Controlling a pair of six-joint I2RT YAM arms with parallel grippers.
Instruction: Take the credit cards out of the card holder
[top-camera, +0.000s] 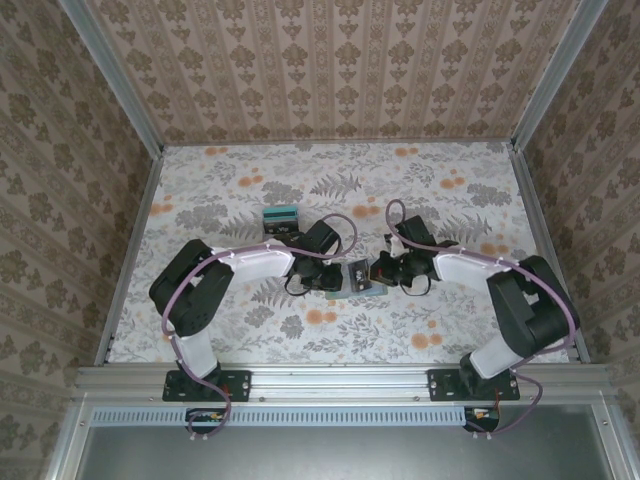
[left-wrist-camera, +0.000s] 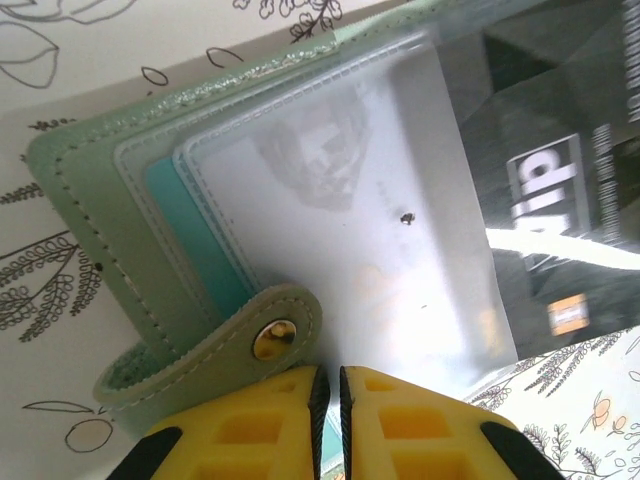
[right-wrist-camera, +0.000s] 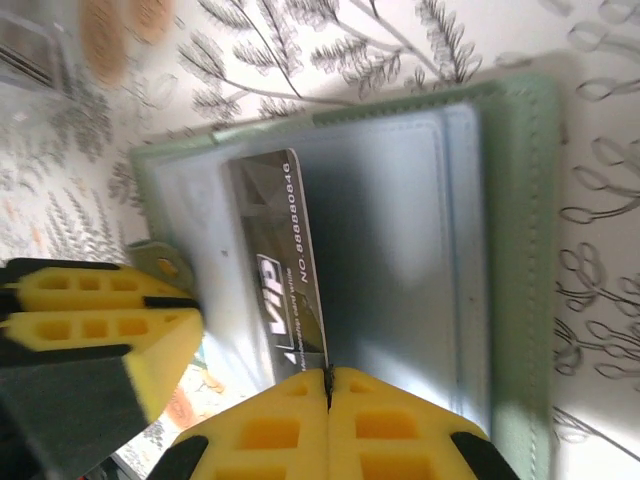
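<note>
Stack (top-camera: 281, 217) of teal and grey cards lies on table (top-camera: 420, 200), up and left of the arms, well apart from the work.

Left gripper (left-wrist-camera: 330, 375) sits at the holder's (left-wrist-camera: 90, 200) near edge, just beside the strap (left-wrist-camera: 250, 345). Its jaws are almost together with a thin sliver of something between them. It is not yet clamped on the holder edge to pin it.

Holder lies open mid-table between the two grippers. Teal card (left-wrist-camera: 185, 235) is in a clear sleeve (left-wrist-camera: 330, 200) on the left side.

Dark card (right-wrist-camera: 285, 260) lies slanted across the blue-grey panel, its near corner running into the right gripper (right-wrist-camera: 328, 378). That gripper's pads are pressed fully together on the corner, so it grips the dark card. Cannot tell how much of the card is inside a sleeve.

Risks:
- The corner-only pinch is small, so the card could slip out or twist if the sleeve drags on it.
- A pull off the sleeve's axis could jam the card or bend it.
- If the left grip is weak, the whole holder would slide or lift with the card.
- The grippers are near each other, so a wide pull-back could bump them.
- The teal card is not yet out.
</note>
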